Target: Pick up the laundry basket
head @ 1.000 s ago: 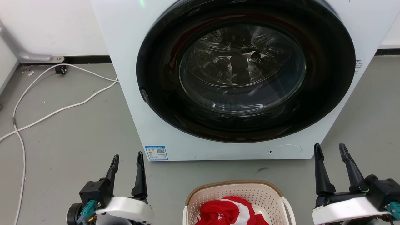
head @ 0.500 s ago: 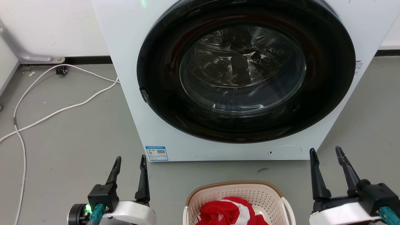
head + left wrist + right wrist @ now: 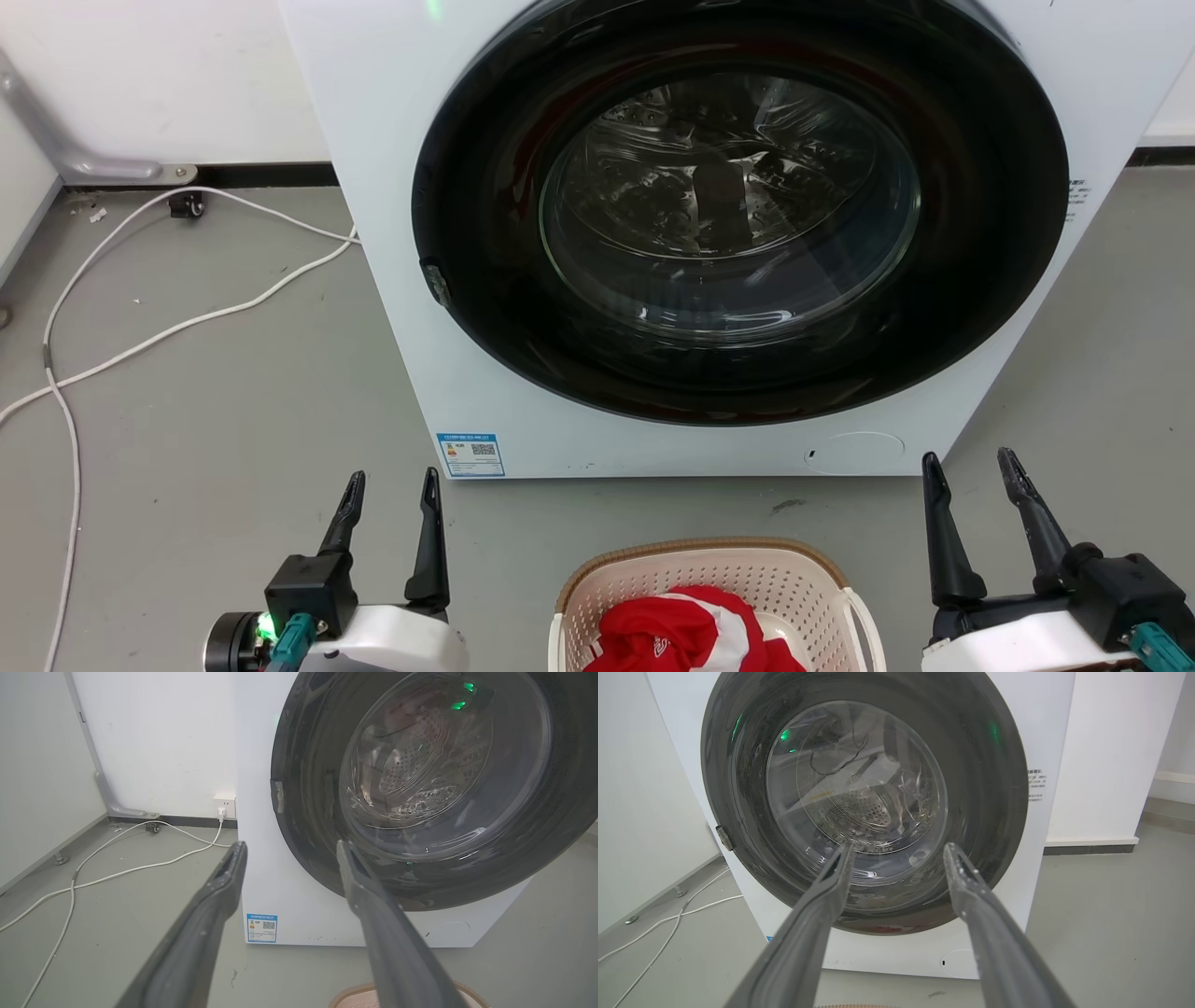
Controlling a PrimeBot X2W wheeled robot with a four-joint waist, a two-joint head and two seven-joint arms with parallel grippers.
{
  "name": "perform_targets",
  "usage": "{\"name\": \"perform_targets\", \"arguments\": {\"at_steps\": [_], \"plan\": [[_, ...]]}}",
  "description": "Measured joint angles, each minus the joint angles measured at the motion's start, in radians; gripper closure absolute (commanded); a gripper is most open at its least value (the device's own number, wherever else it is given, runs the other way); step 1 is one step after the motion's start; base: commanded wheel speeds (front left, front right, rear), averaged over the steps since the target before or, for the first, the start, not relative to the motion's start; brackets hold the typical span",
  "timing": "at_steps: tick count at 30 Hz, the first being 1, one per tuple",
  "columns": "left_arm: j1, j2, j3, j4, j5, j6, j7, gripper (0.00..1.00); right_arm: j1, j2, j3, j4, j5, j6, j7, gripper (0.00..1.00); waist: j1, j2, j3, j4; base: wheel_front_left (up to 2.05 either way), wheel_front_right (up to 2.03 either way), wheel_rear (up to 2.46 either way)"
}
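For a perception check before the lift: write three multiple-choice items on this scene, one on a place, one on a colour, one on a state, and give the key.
1. Where is the laundry basket?
A. inside the drum
B. on the floor in front of the washing machine
C. on top of the machine

2. What colour is most of the garment in the basket?
A. blue
B. green
C. red

3. How are the left gripper and the right gripper?
A. both open, holding nothing
B. both shut on the basket's handles
C. one shut on the cable

Key:
1 B: the head view shows it on the grey floor before the machine, between the grippers.
2 C: red cloth with a white stripe lies in it.
3 A: each wrist view shows the jaws apart with nothing between.
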Motion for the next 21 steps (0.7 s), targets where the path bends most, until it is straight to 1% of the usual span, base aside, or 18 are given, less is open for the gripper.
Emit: {"name": "perform_targets", "arguments": {"at_steps": [13, 18, 21], "plan": [[0.000, 0.000, 0.005, 0.001, -0.001, -0.003, 0.000, 0.00, 0.000, 0.000, 0.009, 0.005, 0.008, 0.000, 0.000, 0.00, 0.0000, 0.0000, 0.016, -0.003, 0.00, 0.00, 0.00], [-0.005, 0.000, -0.014, 0.025, -0.001, -0.013, 0.000, 0.00, -0.002, 0.000, -0.013, 0.037, -0.035, 0.000, 0.000, 0.00, 0.0000, 0.0001, 0.043, -0.007, 0.00, 0.00, 0.00], [-0.038, 0.001, -0.037, 0.049, -0.001, -0.023, 0.000, 0.00, -0.024, 0.000, -0.039, 0.091, -0.072, 0.000, 0.000, 0.00, 0.0000, 0.0000, 0.078, -0.010, 0.00, 0.00, 0.00]]}}
